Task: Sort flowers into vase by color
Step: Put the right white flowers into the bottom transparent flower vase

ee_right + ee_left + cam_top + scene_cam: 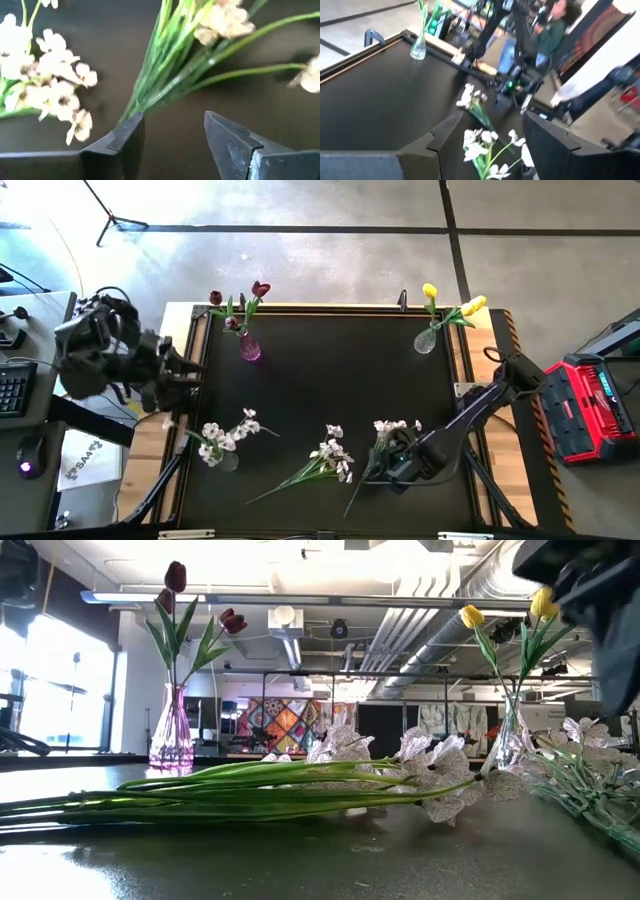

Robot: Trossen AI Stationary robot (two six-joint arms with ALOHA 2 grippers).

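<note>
Green stems (pixel 250 790) of a white spray lie flat across the near part of the desk (pixel 330 380), closest to the low camera, with the blossoms to the right of the stems. A second white spray (pixel 388 442) lies near the front right, and the right gripper (pixel 402 465) hangs low just beside its stems, jaws parted and holding nothing. The wrist view shows the bunched stems (pixel 165 75) ahead of the jaws, not yet between them.

Recommended procedure for the grasp: centre the jaws over the point where the stems gather, well below the blossoms, so that all stems are taken together. Lower until both fingertips straddle the bundle, then close. Thin stems lying flat on the desk are likely to slip out if the jaws close too high.

The left gripper (pixel 185 375) waits at the left edge of the desk, jaws partly open and empty. A third white spray (pixel 225 438) stands in a clear vase (pixel 228 460) at the near left.

Maroon tulips (pixel 240 300) stand in a pink vase (pixel 249 348) at the far left; yellow tulips (pixel 450 305) stand in a clear vase (pixel 425 340) at the far right. The middle of the desk is open, so a lifted spray can travel leftward there. Keep long stems away from the near edge and from the middle spray (pixel 325 460).
</note>
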